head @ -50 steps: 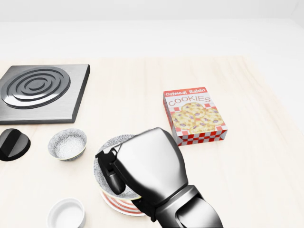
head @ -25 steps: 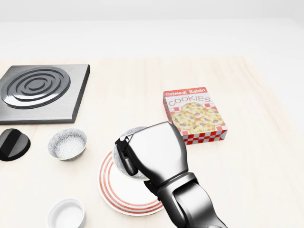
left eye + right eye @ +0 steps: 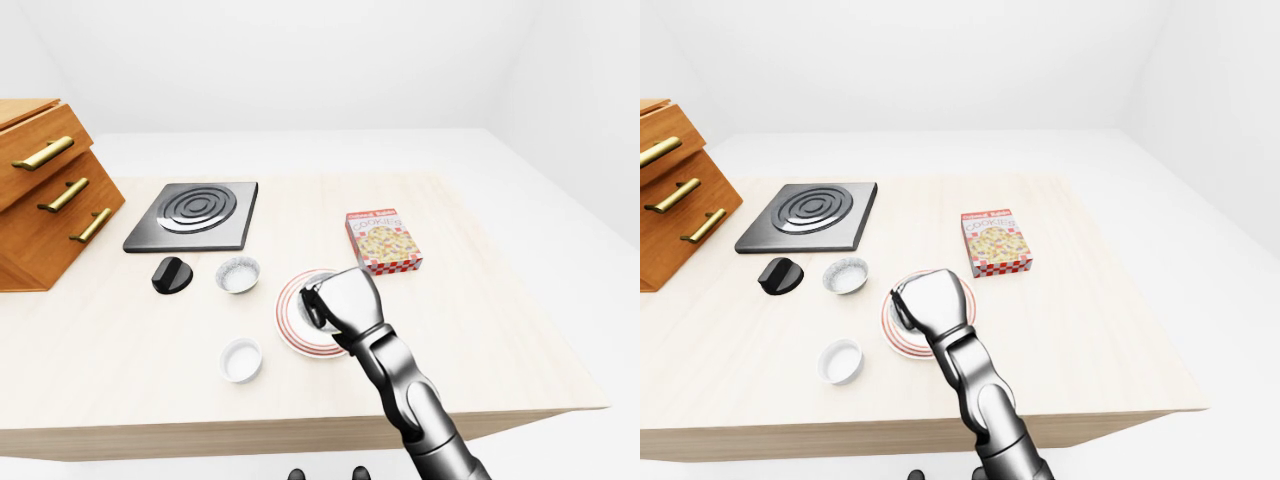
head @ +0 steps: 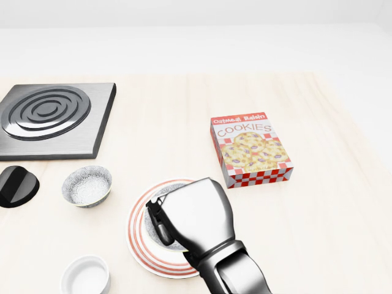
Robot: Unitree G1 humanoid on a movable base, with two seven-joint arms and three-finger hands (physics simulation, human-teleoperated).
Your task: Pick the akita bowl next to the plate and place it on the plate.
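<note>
Reaching in from the bottom edge of the head view, the right hand [image 4: 195,222] sits over the red-striped plate [image 4: 137,237], lower centre. The fingers [image 4: 159,225] are hooked over the rim of the akita bowl [image 4: 162,193] and clenched on it. The bowl lies within the plate's rings, mostly hidden; contact unclear. White ramekin [image 4: 86,275] lower left. Second patterned bowl [image 4: 87,185] and black knob [image 4: 16,185] at mid-left. Cookie box [image 4: 251,149] right of centre. Burner plate [image 4: 50,116] at upper left of the worktop [image 4: 331,208].

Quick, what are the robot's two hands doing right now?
Right hand: closed on the akita bowl, over the plate.
Left hand: not in view.
</note>
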